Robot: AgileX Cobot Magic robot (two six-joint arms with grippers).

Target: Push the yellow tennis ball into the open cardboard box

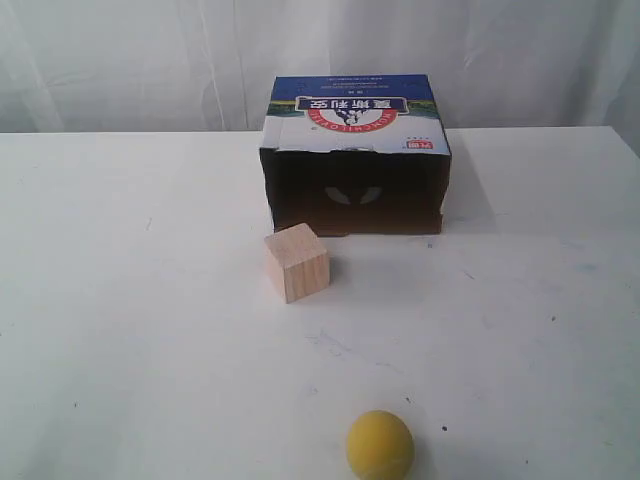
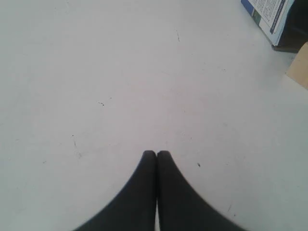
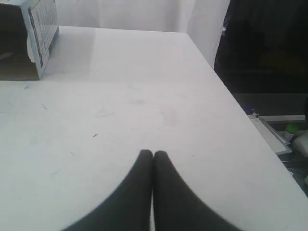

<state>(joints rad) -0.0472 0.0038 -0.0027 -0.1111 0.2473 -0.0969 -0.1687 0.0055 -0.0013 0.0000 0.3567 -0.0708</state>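
The yellow tennis ball (image 1: 380,445) rests on the white table near the front edge of the exterior view. The open cardboard box (image 1: 354,155) lies at the back centre, its dark opening facing the ball; a printed corner of the box (image 2: 269,17) shows in the left wrist view and a side of the box (image 3: 29,41) in the right wrist view. Neither arm appears in the exterior view. My left gripper (image 2: 157,153) is shut with nothing in it, over bare table. My right gripper (image 3: 153,153) is shut and empty too.
A pale wooden cube (image 1: 297,262) stands between the ball and the box, slightly left of the opening; its edge (image 2: 299,72) shows in the left wrist view. The table's right edge (image 3: 226,86) drops off to a dark floor area.
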